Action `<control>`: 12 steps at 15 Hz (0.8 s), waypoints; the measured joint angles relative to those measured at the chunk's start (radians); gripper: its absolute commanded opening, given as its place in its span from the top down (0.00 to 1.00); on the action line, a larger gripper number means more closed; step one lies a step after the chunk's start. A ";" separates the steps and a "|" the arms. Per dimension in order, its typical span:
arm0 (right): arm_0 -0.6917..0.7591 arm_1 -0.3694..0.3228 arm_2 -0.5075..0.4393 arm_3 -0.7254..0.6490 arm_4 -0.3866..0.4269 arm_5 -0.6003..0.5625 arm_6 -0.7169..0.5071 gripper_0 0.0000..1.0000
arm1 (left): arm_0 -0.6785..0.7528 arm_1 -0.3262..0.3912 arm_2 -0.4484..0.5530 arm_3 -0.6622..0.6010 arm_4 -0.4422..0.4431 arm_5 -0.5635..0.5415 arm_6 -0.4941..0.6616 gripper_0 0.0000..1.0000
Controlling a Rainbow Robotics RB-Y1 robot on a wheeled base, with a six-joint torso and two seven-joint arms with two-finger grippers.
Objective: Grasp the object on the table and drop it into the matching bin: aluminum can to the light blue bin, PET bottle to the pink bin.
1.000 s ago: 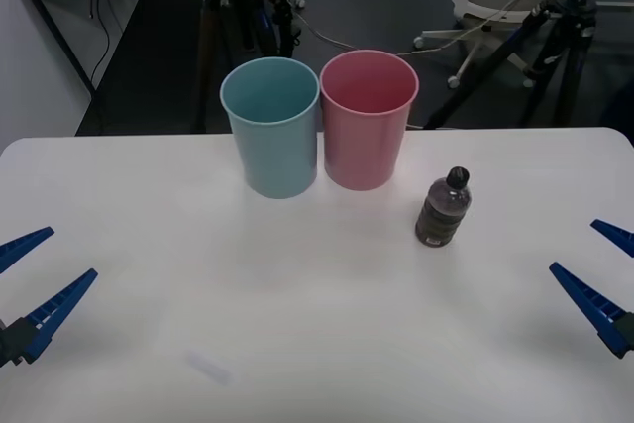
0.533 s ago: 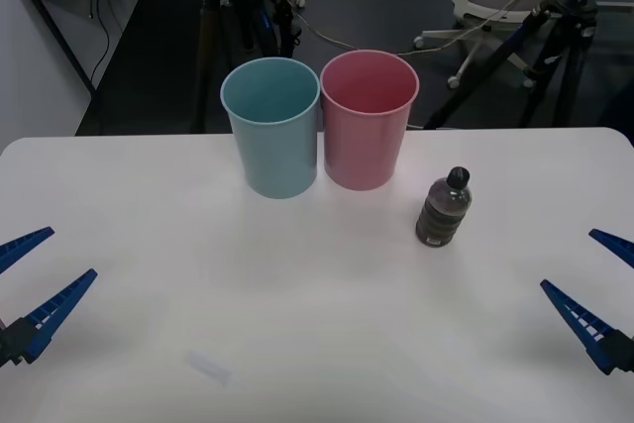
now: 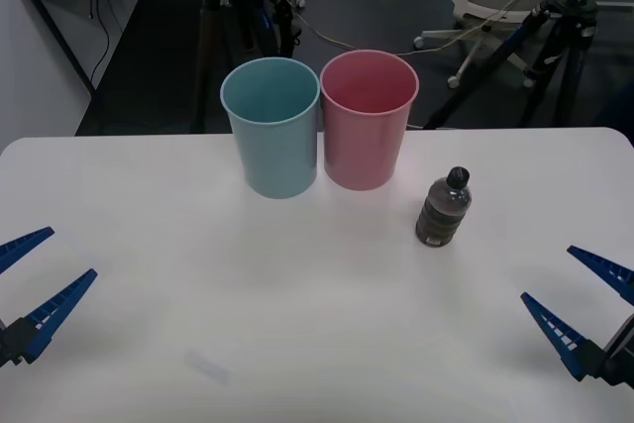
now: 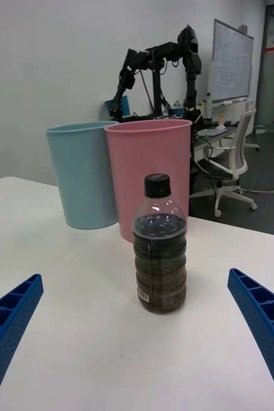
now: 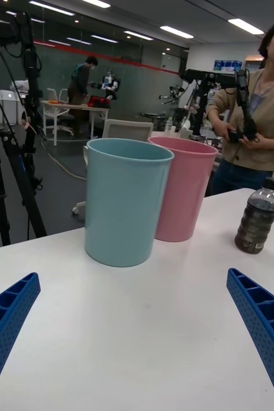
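Both grippers were spread wide: the right gripper (image 3: 584,314) sat low at the frame's lower right, well apart from the PET bottle (image 3: 443,208); the left gripper (image 3: 30,279) waited at the lower left edge. That bottle stood upright on the table (image 3: 297,324), right of centre, near the pink bin (image 3: 368,121), which touched the light blue bin (image 3: 271,128).

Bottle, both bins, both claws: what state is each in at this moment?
PET bottle: upright on the table, cap on, ungrasped.
Light blue bin: upright, nothing visible inside.
Pink bin: upright beside the blue one, nothing visible inside.
Right claw: open, facing the bottle.
Left claw: open, idle at the table's left edge.
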 measured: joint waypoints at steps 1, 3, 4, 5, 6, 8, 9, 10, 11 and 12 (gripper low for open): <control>-0.019 0.000 0.026 0.023 0.000 0.027 0.010 0.00 | 0.000 0.000 0.000 0.000 0.000 0.000 0.000 0.00; -0.070 -0.004 0.072 0.077 0.000 0.075 0.033 0.00 | 0.000 0.000 0.000 0.000 0.000 0.000 0.000 0.00; -0.103 -0.008 0.098 0.111 0.000 0.082 0.045 0.00 | 0.000 0.000 0.000 0.000 0.000 0.000 0.000 0.00; -0.137 -0.012 0.120 0.150 -0.001 0.089 0.059 0.00 | 0.000 0.000 0.000 0.000 0.000 0.000 0.000 0.00; -0.170 -0.013 0.135 0.190 -0.001 0.098 0.089 0.00 | 0.000 0.000 0.000 0.000 0.000 0.000 0.000 0.00; -0.225 -0.013 0.164 0.254 -0.008 0.122 0.161 0.00 | 0.000 0.000 0.000 0.000 0.000 0.000 0.000 0.00; -0.242 -0.013 0.185 0.276 -0.015 0.140 0.176 0.00 | 0.000 0.000 0.000 0.000 0.000 0.000 0.000 0.00; -0.251 -0.015 0.203 0.283 -0.019 0.166 0.185 0.00 | 0.000 0.000 0.000 0.000 0.000 0.000 0.000 0.00; -0.255 -0.017 0.227 0.285 -0.032 0.202 0.195 0.00 | 0.000 0.000 0.000 0.000 0.000 0.000 0.000 0.00; -0.257 -0.022 0.254 0.285 -0.052 0.235 0.205 0.00 | 0.000 0.000 0.000 0.000 0.000 0.000 0.000 0.00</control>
